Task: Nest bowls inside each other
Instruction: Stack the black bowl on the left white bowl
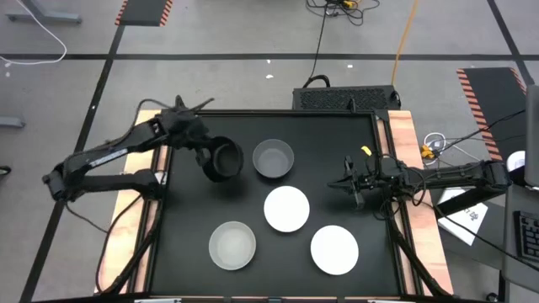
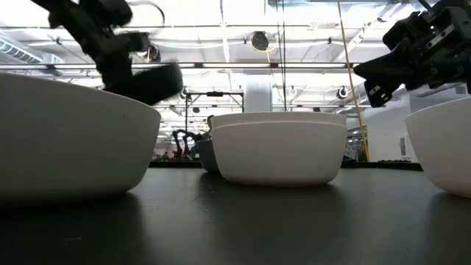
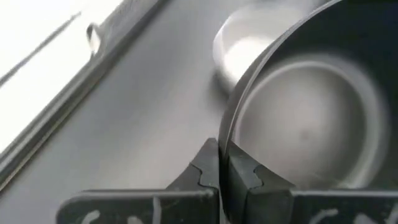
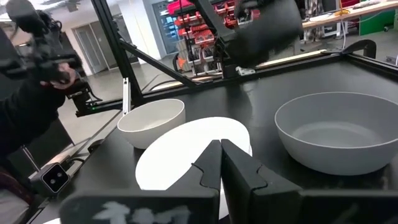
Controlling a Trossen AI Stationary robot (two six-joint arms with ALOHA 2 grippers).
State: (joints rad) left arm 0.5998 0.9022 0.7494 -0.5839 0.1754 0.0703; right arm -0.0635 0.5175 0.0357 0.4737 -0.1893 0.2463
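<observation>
**A:** So where are we at with the bowls? From overhead we've got the left tool (image 1: 205, 154) over the far-left part of the black surface (image 1: 185, 244), pinching the rim of the black bowl (image 1: 225, 161). In its wrist view the fingers (image 3: 208, 169) are pressed tight on that rim.

**B:** Yep, and at table height the black bowl (image 2: 154, 81) is clearly up in the air, tilted, not touching anything. The grey bowl (image 1: 273, 158) sits just beside it, empty.

**A:** What about the rest?

**B:** We count two white bowls, one mid-surface (image 1: 286, 209) and one near-right (image 1: 334, 249), plus the light-grey bowl (image 1: 232, 245) near-left. All apart from each other, nothing nested.

**A:** And the right tool (image 1: 354, 187)?

**B:** It hangs over the right edge, fingers (image 4: 211, 165) pressed together, holding nothing.
</observation>
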